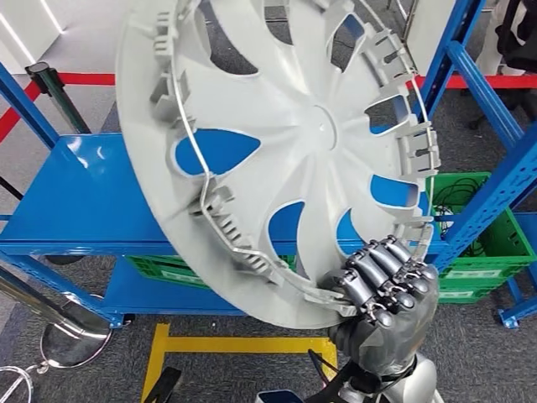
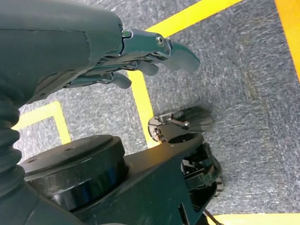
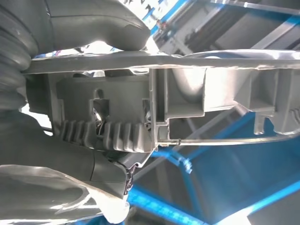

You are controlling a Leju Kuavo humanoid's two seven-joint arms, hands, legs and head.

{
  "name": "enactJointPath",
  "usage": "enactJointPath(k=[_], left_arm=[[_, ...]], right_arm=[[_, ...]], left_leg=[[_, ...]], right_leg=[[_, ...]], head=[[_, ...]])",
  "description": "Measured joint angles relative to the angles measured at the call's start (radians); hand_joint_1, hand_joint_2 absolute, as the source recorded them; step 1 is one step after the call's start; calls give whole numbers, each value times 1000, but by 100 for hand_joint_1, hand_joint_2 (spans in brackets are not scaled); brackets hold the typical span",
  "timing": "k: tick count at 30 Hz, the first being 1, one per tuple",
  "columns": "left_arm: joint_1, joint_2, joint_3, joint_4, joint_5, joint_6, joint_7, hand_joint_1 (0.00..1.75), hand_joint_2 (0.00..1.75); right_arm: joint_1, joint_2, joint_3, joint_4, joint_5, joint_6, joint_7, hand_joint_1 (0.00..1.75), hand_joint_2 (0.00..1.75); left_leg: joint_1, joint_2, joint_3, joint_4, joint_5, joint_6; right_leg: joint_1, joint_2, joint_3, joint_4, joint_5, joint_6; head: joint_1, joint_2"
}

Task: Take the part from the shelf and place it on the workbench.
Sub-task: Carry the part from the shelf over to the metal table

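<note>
A big grey plastic wheel cover, with its ribbed inner side and wire ring facing me, hangs tilted in front of the blue shelf. My right hand grips its lower rim, fingers curled over the edge. In the right wrist view the thumb lies along the cover's rim and the fingers clamp its clips from the other side. My left hand hangs over the floor with its fingers close together and slightly curled, holding nothing.
Blue shelf uprights rise at the right, with a green crate on the lower level. Yellow tape marks the grey carpet. A barrier post base stands at the left, with a red barrier belt strung behind.
</note>
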Motion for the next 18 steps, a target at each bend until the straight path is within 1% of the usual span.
enactJointPath(k=[1, 2, 4, 5, 6, 7, 8, 9, 10, 11, 12, 13, 14, 15, 16, 17, 18], left_arm=[[-2, 2, 0, 0, 0, 4, 7, 0, 175], [-5, 3, 0, 0, 0, 8, 14, 0, 175], [-10, 4, 0, 0, 0, 12, 21, 0, 175], [-12, 5, 0, 0, 0, 13, 24, 0, 175], [-14, 5, 0, 0, 1, 15, 27, 0, 175], [-16, 5, 0, 0, 2, 17, 30, 0, 175], [-18, 5, 0, 0, 5, 19, 35, 0, 175], [-21, 6, 0, 0, 9, 22, 41, 0, 175], [-25, 7, 0, 0, 13, 26, 48, 0, 175], [-28, 9, 1, 0, 18, 32, 57, 0, 175], [-30, 10, 1, 0, 22, 40, 69, 0, 175], [-31, 10, 3, 0, 27, 46, 88, 0, 175], [-31, 11, 5, 0, 33, 52, 113, 0, 175], [-31, 10, 8, 0, 38, 54, 146, 0, 175], [-31, 10, 10, 0, 43, 53, 188, 0, 175], [-30, 8, 12, 0, 45, 49, 233, 0, 175], [-27, 4, 14, 0, 43, 42, 278, 0, 175]], right_arm=[[7, 2, -12, -9, 0, 0, -7, 175, 175], [13, 4, -22, -18, 0, 0, -12, 175, 175], [21, 6, -39, -31, 0, 1, -18, 175, 175], [25, 7, -45, -34, 1, 1, -20, 175, 175], [29, 7, -50, -38, 1, 1, -23, 175, 175], [33, 7, -55, -42, 1, 1, -27, 175, 175], [37, 8, -59, -47, 1, 1, -33, 175, 175], [42, 10, -66, -54, 1, 1, -41, 175, 175], [46, 11, -74, -63, 1, 1, -53, 175, 175], [50, 13, -84, -71, 1, 1, -64, 175, 175], [56, 14, -95, -80, 2, 1, -76, 175, 175], [63, 17, -107, -89, 2, 1, -87, 175, 175], [72, 19, -120, -100, 3, 1, -96, 175, 175], [82, 21, -134, -111, 3, 1, -105, 175, 175], [94, 22, -149, -123, 3, 1, -112, 175, 175], [104, 23, -162, -134, 3, 1, -117, 175, 175], [116, 24, -173, -143, 3, 2, -120, 175, 175]], left_leg=[[0, 1, -10, 25, -25, -1], [-1, 2, -26, 70, -64, 1], [-6, 3, -67, 202, -149, 7], [-10, 3, -79, 256, -174, 12], [-15, 3, -76, 280, -180, 19], [-20, 3, -56, 265, -168, 29], [-28, 2, -20, 215, -143, 43], [-38, 2, 25, 144, -121, 61], [-46, 3, 67, 74, -106, 76], [-54, 2, 96, 23, -98, 85], [-60, 2, 110, -7, -96, 88], [-63, 1, 111, -16, -90, 86], [-64, 1, 107, -22, -78, 84], [-62, 3, 102, -30, -65, 85], [-59, 4, 96, -39, -50, 87], [-56, 6, 86, -46, -35, 89], [-55, 8, 72, -48, -23, 90]], right_leg=[[2, -2, -7, 1, 5, -10], [5, -4, -15, 1, 11, -21], [15, -7, -33, 1, 23, -37], [21, -7, -42, 1, 30, -43], [28, -8, -51, 1, 38, -47], [34, -7, -60, 1, 45, -50], [40, -7, -68, 1, 53, -52], [43, -7, -75, 1, 60, -53], [47, -7, -81, 1, 67, -51], [47, -8, -84, 0, 75, -47], [44, -10, -86, -3, 83, -42], [42, -11, -87, -7, 92, -35], [40, -12, -88, -11, 100, -28], [38, -11, -91, -11, 98, -22], [39, -10, -98, -2, 79, -17], [39, -9, -110, 27, 41, -12], [38, -7, -123, 74, -9, -7]], head=[[-3, 0], [-7, 0], [-12, 0], [-13, 0], [-13, 0], [-13, 0], [-13, 0], [-13, 0], [-12, 0], [-12, 0], [-12, 0], [-13, 0], [-15, 0], [-14, 0], [-13, 0], [-11, 0], [-10, 0]])
